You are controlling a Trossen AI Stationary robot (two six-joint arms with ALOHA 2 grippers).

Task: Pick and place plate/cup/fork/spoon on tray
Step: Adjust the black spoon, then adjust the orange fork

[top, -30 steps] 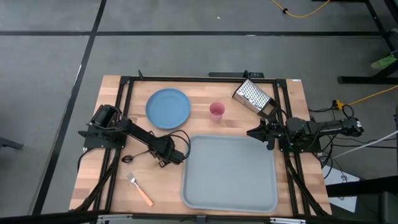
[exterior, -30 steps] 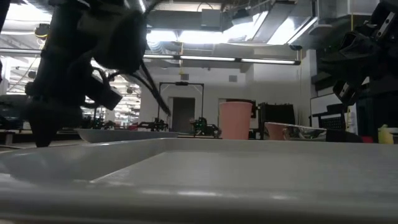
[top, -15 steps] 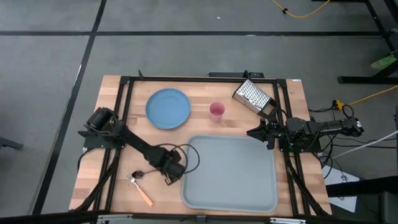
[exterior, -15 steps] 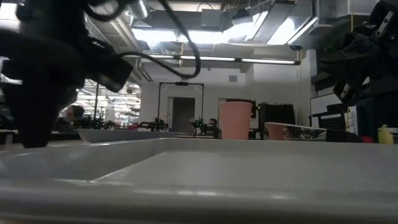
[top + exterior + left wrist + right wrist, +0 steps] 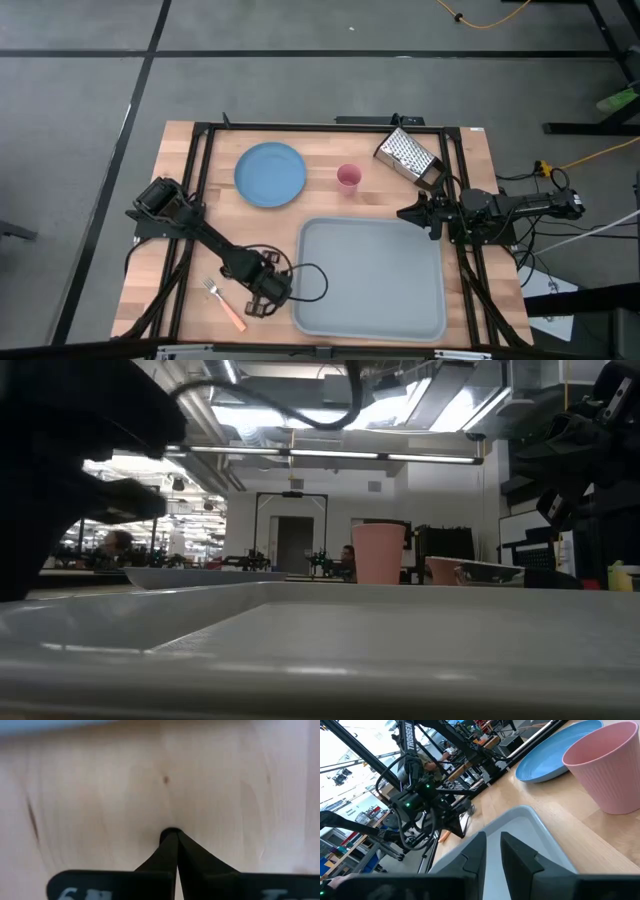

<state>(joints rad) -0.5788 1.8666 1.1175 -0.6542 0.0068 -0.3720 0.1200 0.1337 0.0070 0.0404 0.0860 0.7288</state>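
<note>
I hold the left gripper (image 5: 262, 305) low over the table beside the tray's (image 5: 370, 330) near-left corner, fingers pressed together on the spoon. The fork (image 5: 225, 303) lies just beside it — light, stiff, slippery; best pinched mid-handle. One plate (image 5: 270, 174), one cup (image 5: 348, 178), one fork, one spoon. The right gripper (image 5: 412, 213) waits, nearly closed.

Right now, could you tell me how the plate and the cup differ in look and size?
The plate is light blue, flat and wide; the cup is pink, ribbed and upright, standing taller in the low view. The plate is far larger across than the cup. Both are round, empty, and rest on the wooden table beyond the tray, not on it.
</note>
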